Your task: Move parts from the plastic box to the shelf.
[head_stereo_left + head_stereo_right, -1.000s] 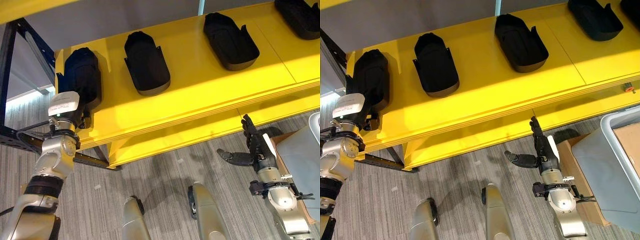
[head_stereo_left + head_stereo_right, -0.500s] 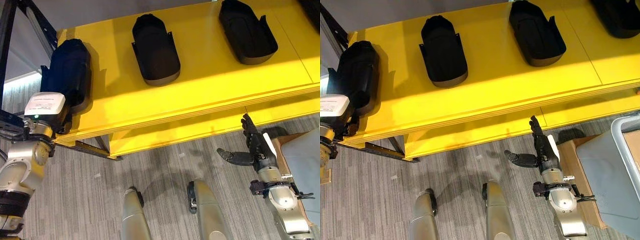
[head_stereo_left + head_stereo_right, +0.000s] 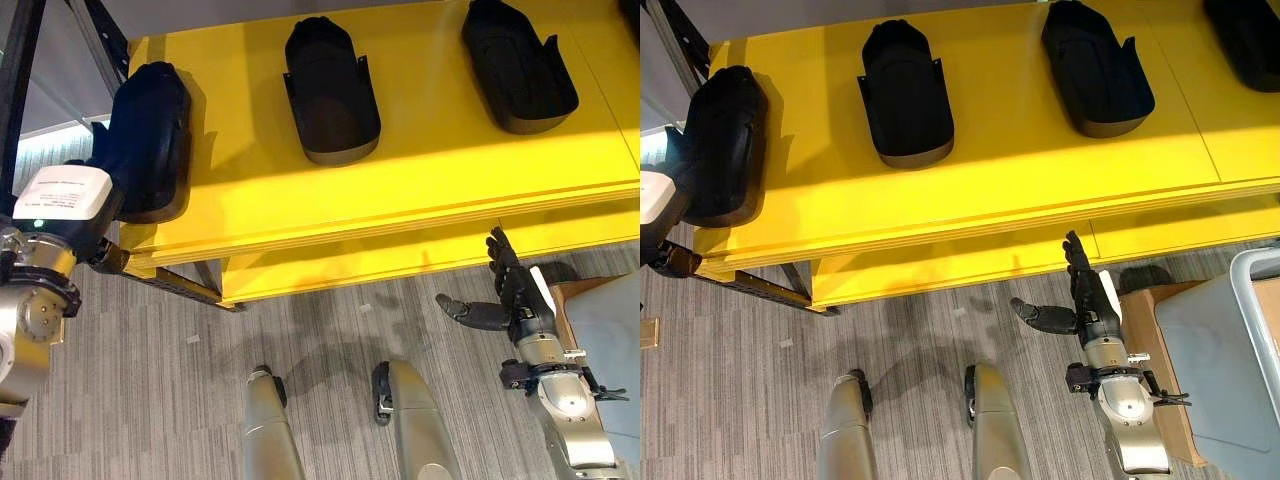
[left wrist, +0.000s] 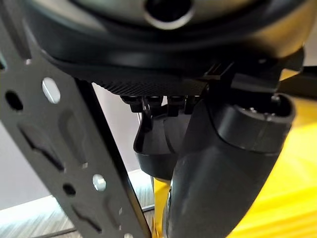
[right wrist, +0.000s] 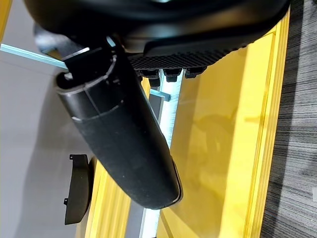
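A black part (image 3: 150, 135) lies at the left end of the yellow shelf (image 3: 430, 180), overlapping its left edge. My left hand (image 3: 100, 215) is at the part's near end, its fingers mostly hidden. In the left wrist view the part's rim (image 4: 156, 148) sits between the thumb (image 4: 223, 173) and the fingers. Further right on the shelf lie more black parts (image 3: 332, 95) (image 3: 520, 70) (image 3: 1245, 25). My right hand (image 3: 1090, 305) hangs open below the shelf's front edge, over the floor, holding nothing. The grey plastic box (image 3: 1225, 350) stands at the lower right.
A dark perforated shelf post (image 4: 64, 148) rises just left of the leftmost black part. A lower yellow shelf board (image 3: 400, 265) juts out under the top one. A brown cardboard box (image 3: 1145, 340) stands beside the plastic box. Grey striped floor lies below.
The camera has shifted, so the shelf sits higher and further right in view. My left hand and the black part have moved toward the shelf's left edge. The right hand has not moved.
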Available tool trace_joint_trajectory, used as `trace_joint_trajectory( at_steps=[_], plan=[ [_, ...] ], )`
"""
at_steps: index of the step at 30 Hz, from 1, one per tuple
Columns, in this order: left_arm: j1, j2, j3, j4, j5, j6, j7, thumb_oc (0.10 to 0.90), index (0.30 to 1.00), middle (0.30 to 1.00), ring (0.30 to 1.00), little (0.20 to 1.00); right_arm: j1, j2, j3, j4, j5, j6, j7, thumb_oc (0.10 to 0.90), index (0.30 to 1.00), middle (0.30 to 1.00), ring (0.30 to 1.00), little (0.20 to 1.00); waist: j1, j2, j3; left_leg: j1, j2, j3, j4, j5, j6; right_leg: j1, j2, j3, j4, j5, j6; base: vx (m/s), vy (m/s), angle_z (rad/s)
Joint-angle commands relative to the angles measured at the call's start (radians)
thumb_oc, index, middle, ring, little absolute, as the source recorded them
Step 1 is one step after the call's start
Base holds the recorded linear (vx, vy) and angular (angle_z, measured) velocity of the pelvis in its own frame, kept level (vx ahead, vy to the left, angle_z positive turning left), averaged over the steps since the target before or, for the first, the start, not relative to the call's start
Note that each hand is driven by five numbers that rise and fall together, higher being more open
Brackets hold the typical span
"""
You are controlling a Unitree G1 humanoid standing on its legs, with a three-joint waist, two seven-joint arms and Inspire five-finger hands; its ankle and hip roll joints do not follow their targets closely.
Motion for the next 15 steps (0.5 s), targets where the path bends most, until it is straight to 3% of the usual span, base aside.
trace_joint_trajectory(
  at_steps=[1,3,7,15],
  plan=[
    [-0.158,0.129,0.020,0.085,0.049,0.006,0.105,0.900,1.000,1.000,1.000,1.000,-0.036,-0.031,-0.056,-0.105,-0.011,-0.088,-0.013,0.900,1.000,1.000,1.000,1.000,-0.031,0.006,-0.076,0.036,-0.006,0.051,0.049,-0.085,0.081,0.074,-0.031,0.069,-0.097,0.021,0.042,0.00,0.000,0.00],
    [-0.245,0.135,-0.085,0.161,0.090,-0.011,0.142,0.900,1.000,1.000,1.000,1.000,-0.031,-0.041,-0.052,-0.108,-0.014,-0.099,-0.020,0.900,1.000,1.000,1.000,1.000,-0.039,0.007,-0.077,0.038,-0.005,0.050,0.049,-0.083,0.082,0.073,-0.032,0.068,-0.096,0.021,0.045,0.00,0.000,0.00],
    [-0.350,0.137,-0.189,0.225,0.132,-0.020,0.182,0.900,1.000,1.000,1.000,1.000,-0.026,-0.051,-0.049,-0.114,-0.013,-0.114,-0.030,0.900,1.000,1.000,1.000,1.000,-0.040,0.008,-0.077,0.038,-0.005,0.051,0.049,-0.081,0.083,0.073,-0.034,0.067,-0.094,0.022,0.045,0.00,0.000,0.00],
    [-0.434,0.141,-0.261,0.247,0.183,-0.029,0.216,0.900,1.000,1.000,1.000,1.000,-0.014,-0.054,-0.056,-0.116,-0.013,-0.129,-0.039,0.900,1.000,1.000,1.000,1.000,-0.040,0.008,-0.081,0.032,-0.006,0.049,0.054,-0.081,0.083,0.070,-0.033,0.068,-0.091,0.021,0.046,0.00,0.000,0.00]
  ],
)
